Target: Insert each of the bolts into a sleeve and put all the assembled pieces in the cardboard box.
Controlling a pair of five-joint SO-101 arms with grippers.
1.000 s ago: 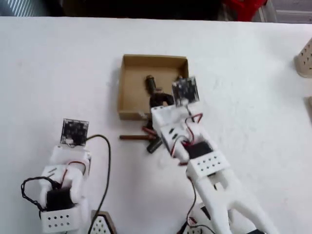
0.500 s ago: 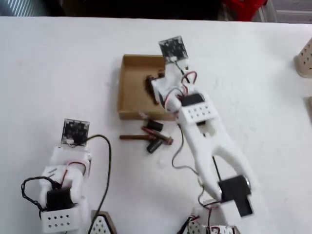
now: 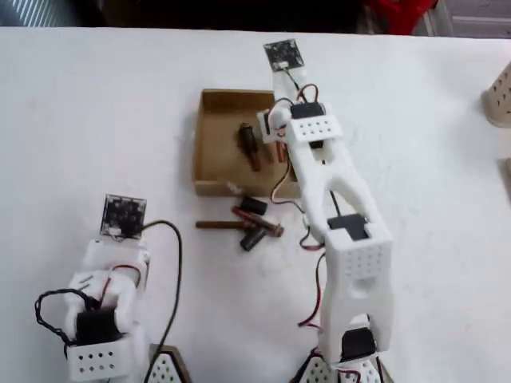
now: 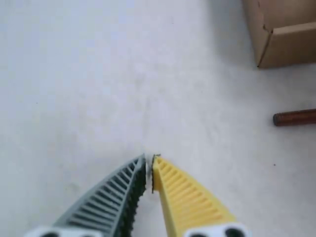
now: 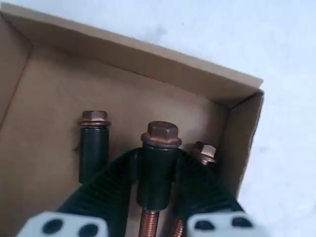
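Black ribbed fingers of the right gripper [image 5: 158, 160] clamp a sleeved bolt [image 5: 161, 136] low over the cardboard box [image 5: 148, 54]. Its long axis runs parallel to the assembled piece [image 5: 94, 143] lying just beside it. Loose bolts and sleeves [image 3: 239, 226] wait outside the box, nearer the closed, empty left gripper [image 4: 149, 170].

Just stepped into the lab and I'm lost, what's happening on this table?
The right hand holds a sleeved bolt inside the cardboard box, beside two more bolts. The left hand sits shut over bare table, holding nothing. Loose bolts and sleeves lie in front of the box.
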